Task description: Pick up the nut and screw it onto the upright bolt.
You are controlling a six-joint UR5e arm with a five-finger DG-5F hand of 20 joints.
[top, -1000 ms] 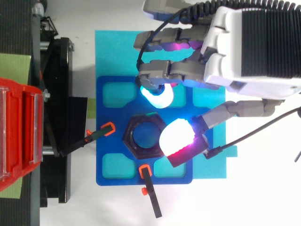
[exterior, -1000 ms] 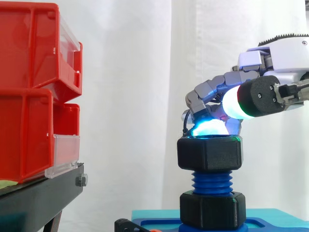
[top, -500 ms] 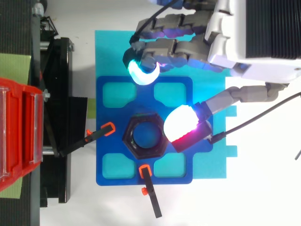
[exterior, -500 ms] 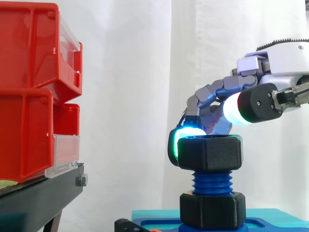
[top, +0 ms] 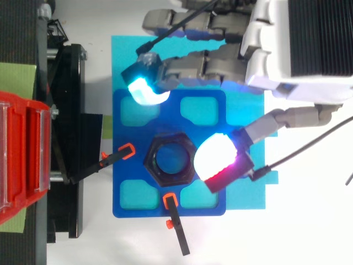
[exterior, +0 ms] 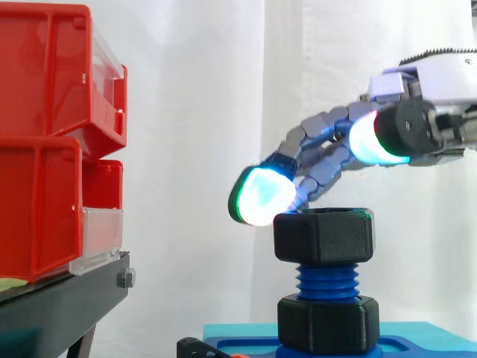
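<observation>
A black hex nut sits on top of the blue upright bolt, with bare thread between it and a second black nut at the bolt's foot. From above, the top nut shows in the middle of the blue base plate. My hand hovers over and to the right of it, open, with its fingers stretched out. One cyan fingertip hangs just left of the nut's top edge. The thumb's white pad lies beside the nut's right side. Nothing is held.
Red bins are stacked on a black stand at the left. The blue plate rests on a teal mat. Two black clamps with orange tips point at the bolt from the left and the front.
The fingers have uncurled from over the nut and swung out past its left side. The thumb has lifted slightly. The nut stays on the bolt.
</observation>
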